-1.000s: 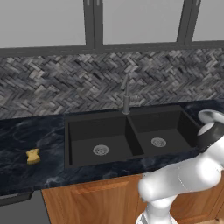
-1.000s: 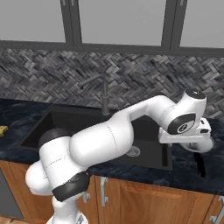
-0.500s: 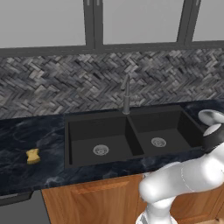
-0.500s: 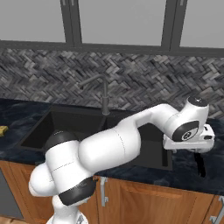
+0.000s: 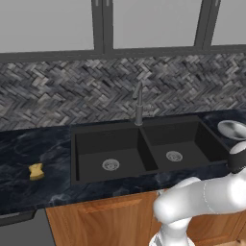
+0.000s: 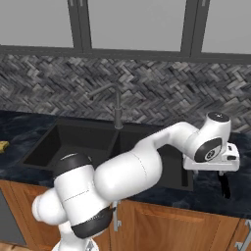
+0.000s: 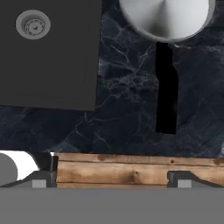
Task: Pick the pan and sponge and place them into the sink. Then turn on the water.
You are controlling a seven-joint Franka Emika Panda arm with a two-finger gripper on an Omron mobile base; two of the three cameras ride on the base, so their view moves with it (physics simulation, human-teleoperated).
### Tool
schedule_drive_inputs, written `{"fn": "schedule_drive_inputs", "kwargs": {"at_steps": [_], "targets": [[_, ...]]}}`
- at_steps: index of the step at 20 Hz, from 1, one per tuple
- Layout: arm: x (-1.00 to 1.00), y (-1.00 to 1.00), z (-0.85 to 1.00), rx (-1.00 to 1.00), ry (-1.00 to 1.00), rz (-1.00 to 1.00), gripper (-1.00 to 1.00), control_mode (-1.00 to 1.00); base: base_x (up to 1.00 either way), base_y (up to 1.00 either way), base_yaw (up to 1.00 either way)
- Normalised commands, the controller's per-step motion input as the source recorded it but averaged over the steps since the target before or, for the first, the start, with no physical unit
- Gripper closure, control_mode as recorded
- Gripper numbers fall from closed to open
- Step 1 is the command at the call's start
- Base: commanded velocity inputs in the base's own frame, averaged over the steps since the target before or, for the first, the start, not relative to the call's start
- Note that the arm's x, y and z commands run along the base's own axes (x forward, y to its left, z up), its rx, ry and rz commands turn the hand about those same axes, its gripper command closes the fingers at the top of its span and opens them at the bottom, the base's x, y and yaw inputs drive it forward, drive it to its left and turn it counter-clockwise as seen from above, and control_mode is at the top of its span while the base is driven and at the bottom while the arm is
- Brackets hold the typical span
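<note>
Our arm had swung further right since the earlier frame, the gripper (image 6: 225, 188) hanging with jaws released. The pan (image 7: 165, 16) sat at the hand view's top, on the table (image 7: 127, 109). We judged it stiff, slippery; best gripped by its black handle (image 7: 166, 92).

The arm's hand (image 6: 212, 152) is being carried further right along the counter's (image 6: 215, 188) front edge, past the sink (image 5: 144, 149), and the pan (image 5: 232, 129) is being uncovered beside it.
</note>
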Motion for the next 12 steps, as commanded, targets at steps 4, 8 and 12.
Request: {"fn": "schedule_drive_inputs", "kwargs": {"at_steps": [4, 8, 12], "targets": [[0.05, -0.09, -0.23, -0.02, 0.04, -0.06, -1.0, -1.0, 0.0, 0.0, 0.0], [0.08, -0.19, -0.2, 0.0, 0.04, 0.0, -1.0, -1.0, 0.0, 0.0, 0.0], [0.1, -0.22, -0.2, 0.02, 0.05, 0.01, -1.0, -1.0, 0.0, 0.0, 0.0]]}}
